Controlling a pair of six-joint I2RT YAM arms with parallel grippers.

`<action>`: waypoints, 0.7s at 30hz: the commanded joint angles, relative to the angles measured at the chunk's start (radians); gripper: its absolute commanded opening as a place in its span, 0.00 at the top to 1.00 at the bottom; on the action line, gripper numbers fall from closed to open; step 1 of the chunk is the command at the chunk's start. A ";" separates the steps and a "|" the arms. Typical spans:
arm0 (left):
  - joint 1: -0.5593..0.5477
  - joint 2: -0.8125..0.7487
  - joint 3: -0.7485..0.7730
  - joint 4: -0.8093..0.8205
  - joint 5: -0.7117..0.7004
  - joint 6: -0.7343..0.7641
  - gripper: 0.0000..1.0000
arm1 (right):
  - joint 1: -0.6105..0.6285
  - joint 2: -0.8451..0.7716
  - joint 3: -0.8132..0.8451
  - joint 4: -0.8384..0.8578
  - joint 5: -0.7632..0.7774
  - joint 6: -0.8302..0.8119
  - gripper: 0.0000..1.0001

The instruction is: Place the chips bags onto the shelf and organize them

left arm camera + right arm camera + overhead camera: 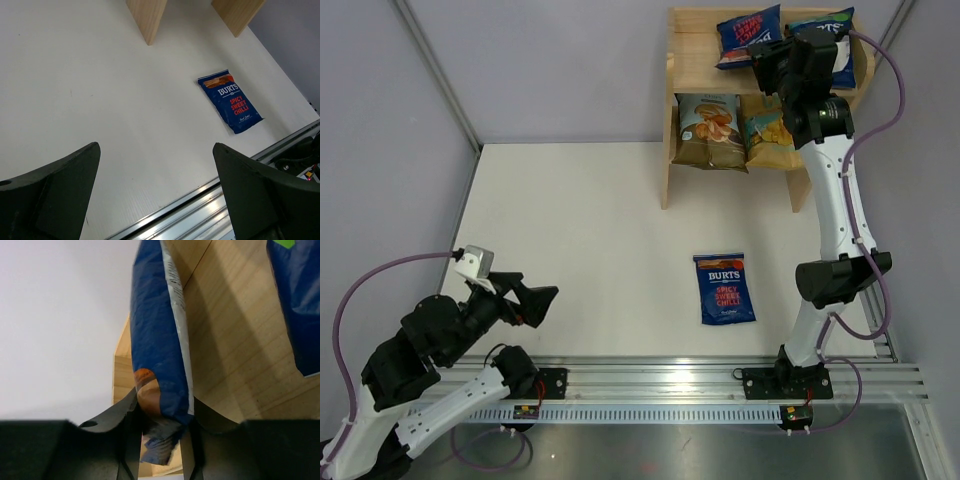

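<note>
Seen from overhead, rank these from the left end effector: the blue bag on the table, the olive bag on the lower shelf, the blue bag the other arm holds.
From the left end effector:
1. Table bag, to its right.
2. Olive bag, lower shelf, left side.
3. Held blue bag, top tier.

Rear overhead; low left wrist, same lone bag (725, 288); right wrist at shelf (240, 340)
</note>
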 commanded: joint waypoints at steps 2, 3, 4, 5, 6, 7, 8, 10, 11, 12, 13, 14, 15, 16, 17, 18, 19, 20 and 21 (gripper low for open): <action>-0.001 -0.011 0.003 0.046 0.016 0.033 0.01 | -0.009 0.034 0.137 -0.101 0.040 -0.105 0.59; -0.001 -0.008 0.006 0.045 0.016 0.033 0.01 | -0.009 0.032 0.145 -0.119 0.046 -0.111 0.57; -0.001 -0.007 0.006 0.043 0.016 0.033 0.01 | -0.007 0.028 0.145 -0.125 0.054 -0.129 0.52; -0.001 -0.005 0.006 0.045 0.018 0.033 0.01 | -0.009 0.026 0.140 -0.129 0.061 -0.137 0.49; -0.001 -0.004 0.006 0.043 0.018 0.033 0.01 | -0.009 0.023 0.139 -0.138 0.071 -0.144 0.44; -0.001 -0.001 0.006 0.045 0.019 0.035 0.01 | -0.009 0.022 0.140 -0.142 0.069 -0.166 0.41; -0.001 0.001 0.007 0.043 0.021 0.035 0.01 | -0.009 0.022 0.155 -0.148 0.071 -0.172 0.31; -0.001 0.007 0.008 0.042 0.022 0.035 0.01 | -0.009 0.032 0.178 -0.176 0.075 -0.192 0.26; -0.001 0.012 0.009 0.040 0.022 0.035 0.01 | -0.009 0.035 0.204 -0.188 0.078 -0.198 0.25; -0.001 0.013 0.011 0.042 0.024 0.035 0.01 | -0.009 0.037 0.215 -0.205 0.089 -0.207 0.25; -0.001 0.016 0.011 0.040 0.025 0.033 0.01 | -0.009 0.041 0.224 -0.208 0.094 -0.233 0.25; -0.001 0.018 0.011 0.040 0.027 0.033 0.01 | -0.009 0.043 0.241 -0.210 0.095 -0.247 0.25; -0.001 0.018 0.011 0.039 0.029 0.033 0.01 | -0.009 0.045 0.254 -0.225 0.098 -0.264 0.25; -0.001 0.018 0.011 0.040 0.032 0.033 0.01 | -0.009 0.055 0.267 -0.237 0.100 -0.290 0.25; -0.001 0.019 0.011 0.042 0.033 0.032 0.01 | -0.009 0.063 0.295 -0.245 0.092 -0.302 0.25; -0.001 0.019 0.011 0.042 0.038 0.033 0.01 | -0.009 0.066 0.303 -0.257 0.086 -0.315 0.24; -0.001 0.021 0.012 0.040 0.038 0.033 0.01 | -0.009 0.071 0.309 -0.265 0.080 -0.328 0.24; -0.001 0.025 0.012 0.042 0.041 0.033 0.01 | -0.009 0.072 0.313 -0.268 0.077 -0.335 0.24; -0.001 0.027 0.012 0.042 0.045 0.035 0.01 | -0.009 0.074 0.312 -0.276 0.077 -0.341 0.24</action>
